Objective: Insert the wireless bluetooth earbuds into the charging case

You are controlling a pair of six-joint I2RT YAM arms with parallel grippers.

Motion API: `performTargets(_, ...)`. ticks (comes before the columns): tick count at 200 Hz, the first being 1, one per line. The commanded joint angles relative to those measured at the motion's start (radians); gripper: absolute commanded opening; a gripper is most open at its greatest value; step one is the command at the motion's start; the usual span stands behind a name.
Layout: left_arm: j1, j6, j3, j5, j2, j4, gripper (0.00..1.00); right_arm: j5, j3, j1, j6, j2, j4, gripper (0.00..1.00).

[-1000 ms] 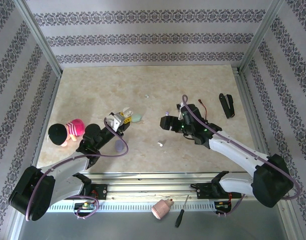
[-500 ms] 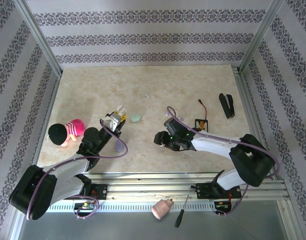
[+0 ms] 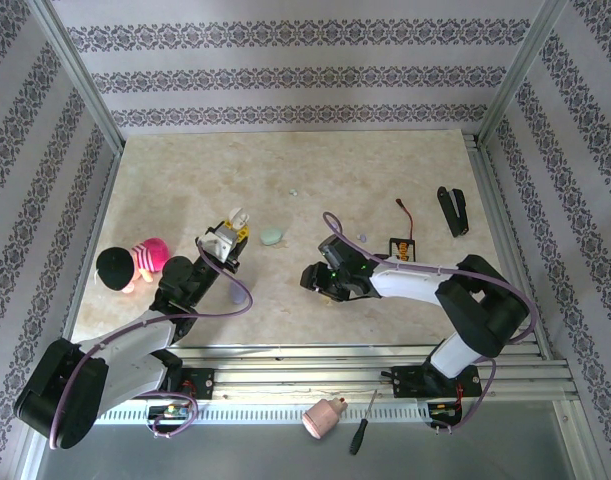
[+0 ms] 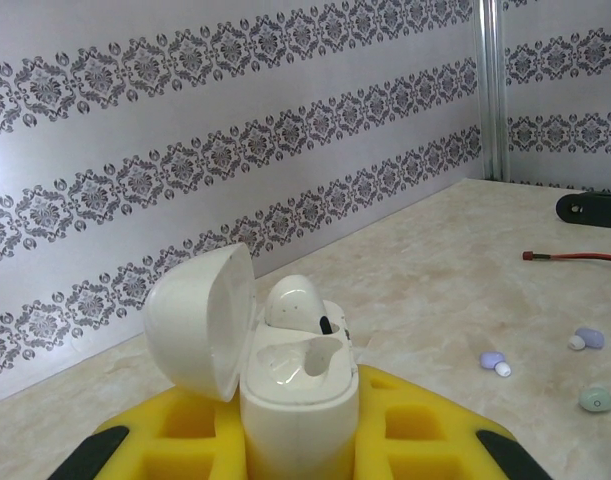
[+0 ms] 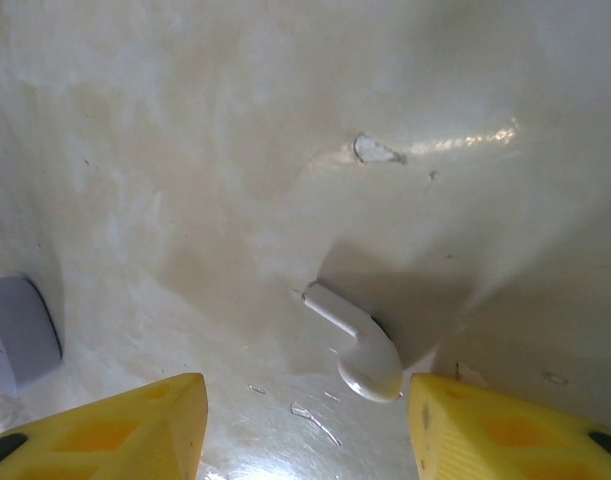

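Note:
My left gripper (image 4: 300,445) is shut on a white charging case (image 4: 303,395), held upright between its yellow fingers with the lid (image 4: 197,320) swung open to the left. One white earbud (image 4: 295,300) sits in the far slot, and the near slot is empty. My right gripper (image 5: 305,410) hangs low over the table, open, with a loose white earbud (image 5: 363,352) lying between its fingers, closer to the right one and touching neither. From above, the left gripper (image 3: 228,235) is left of centre and the right gripper (image 3: 320,282) is at mid-table.
A mint case (image 3: 272,237) lies near the left gripper, and a lilac case (image 5: 20,330) lies left of the right fingers. Lilac buds (image 4: 492,360) and a mint bud (image 4: 595,399) are scattered. A black clip (image 3: 451,210), a wired battery (image 3: 403,245) and a doll (image 3: 135,262) also lie about.
The right arm has swung left and down over the white earbud, and its jaws have narrowed around it. The left gripper has edged slightly left with the case.

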Motion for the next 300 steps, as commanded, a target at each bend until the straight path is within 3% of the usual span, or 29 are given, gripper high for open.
performTargets(1,0.016,0.014,-0.010,0.007,-0.018,0.004,0.00,0.002,0.038,-0.023,-0.032,0.020,0.016,0.54)
performTargets(74,0.021,0.017,-0.011,0.013,-0.027,-0.005,0.00,-0.048,0.119,-0.078,-0.116,0.070,-0.003,0.47)
performTargets(153,0.039,0.009,-0.018,-0.012,-0.051,-0.050,0.00,0.030,-0.018,0.059,-0.088,-0.085,-0.034,0.51)
performTargets(204,0.040,-0.003,-0.014,0.001,-0.056,-0.054,0.00,-0.028,-0.011,0.035,-0.091,-0.004,-0.009,0.52)
performTargets(300,0.040,-0.001,-0.019,0.006,-0.083,-0.081,0.00,-0.002,0.047,-0.003,-0.129,0.049,0.004,0.46)
